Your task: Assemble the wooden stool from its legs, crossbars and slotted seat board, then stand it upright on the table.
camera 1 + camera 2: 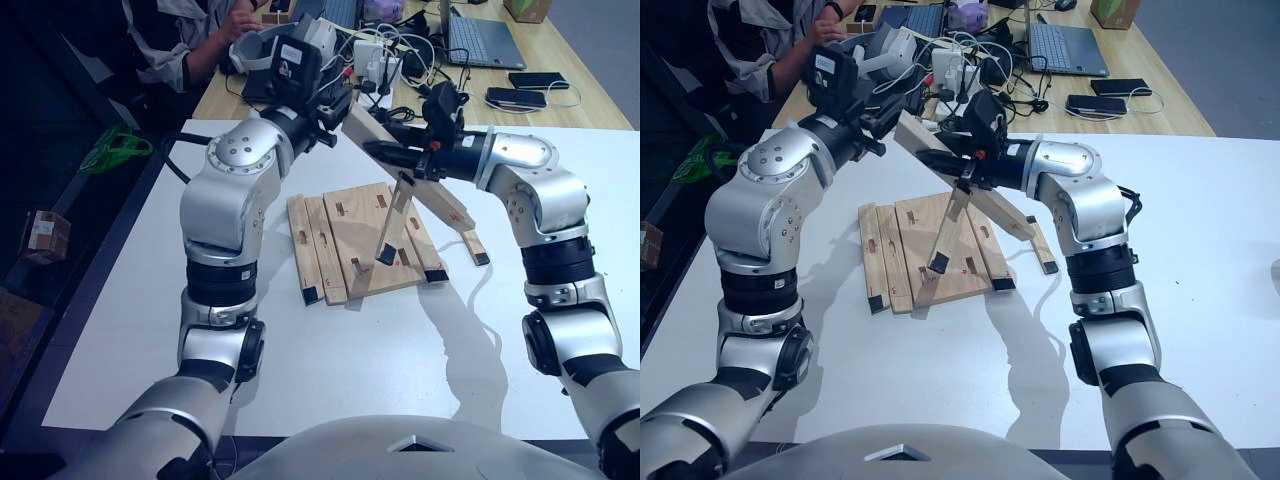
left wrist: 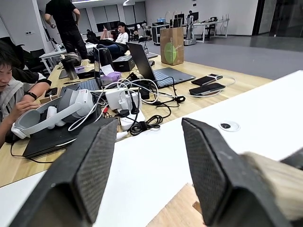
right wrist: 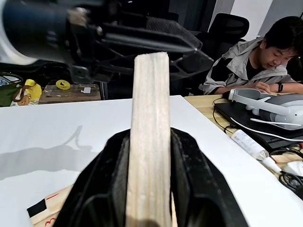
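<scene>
the right tool is clamped on a wooden leg, held slanted above the slotted seat board lying flat on the counter. the left tool is partly open at the leg's upper end.

Beyond the fingers of the left gripper, a light wooden desk carries a white-grey headset, a white power strip with cables and an open grey laptop. Two black phones lie right of those fingers.
</scene>
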Tool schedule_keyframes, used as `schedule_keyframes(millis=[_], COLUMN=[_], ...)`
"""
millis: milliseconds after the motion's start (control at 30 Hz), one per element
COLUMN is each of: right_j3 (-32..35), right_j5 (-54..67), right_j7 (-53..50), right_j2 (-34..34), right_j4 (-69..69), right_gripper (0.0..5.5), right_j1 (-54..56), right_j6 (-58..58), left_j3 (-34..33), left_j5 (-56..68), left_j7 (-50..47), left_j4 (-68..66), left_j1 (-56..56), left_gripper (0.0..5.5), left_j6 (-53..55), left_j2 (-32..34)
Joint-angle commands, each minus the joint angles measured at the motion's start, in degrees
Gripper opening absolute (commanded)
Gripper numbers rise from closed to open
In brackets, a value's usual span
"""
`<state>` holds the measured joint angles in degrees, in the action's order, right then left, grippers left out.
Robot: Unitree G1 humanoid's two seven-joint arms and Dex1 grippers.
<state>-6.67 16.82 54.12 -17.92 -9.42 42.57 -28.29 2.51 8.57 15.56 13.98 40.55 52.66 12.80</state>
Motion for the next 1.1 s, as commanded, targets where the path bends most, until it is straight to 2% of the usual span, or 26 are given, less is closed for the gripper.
schedule_keyframes(millis=[33,267,633,900,1100], right_j3=[-0.5,0.68,-0.07,-6.58,-9.28], right_j5=[0.47,1.79,3.47,-1.66,-3.16], right_j7=[-0.94,-0.69,-4.36,-2.06,-1.79], right_j2=[0.87,-0.71,3.07,-0.38,0.65], right_j4=[2.62,4.99,6.36,5.27,3.55], right_gripper=[1.0,1.0,1.0,1.0,1.0], right_j1=[0.28,-0.1,-0.14,-3.5,-3.16], right_j6=[0.89,-0.2,-0.31,1.84,3.63], left_j3=[1.3,-4.05,1.5,1.0,2.17], left_j5=[0.4,-2.94,-1.61,-1.41,-1.26], left_j7=[0.01,-7.19,-6.12,-6.47,-6.28], left_j4=[0.52,-3.8,-1.65,-2.63,-2.19], left_j1=[-0.23,0.65,-1.39,-0.94,-1.68], left_gripper=[2.46,2.46,2.46,2.46,2.46], left_j6=[1.92,-0.34,3.19,2.59,2.55], left_j2=[-0.32,0.26,-2.87,-4.21,-5.67])
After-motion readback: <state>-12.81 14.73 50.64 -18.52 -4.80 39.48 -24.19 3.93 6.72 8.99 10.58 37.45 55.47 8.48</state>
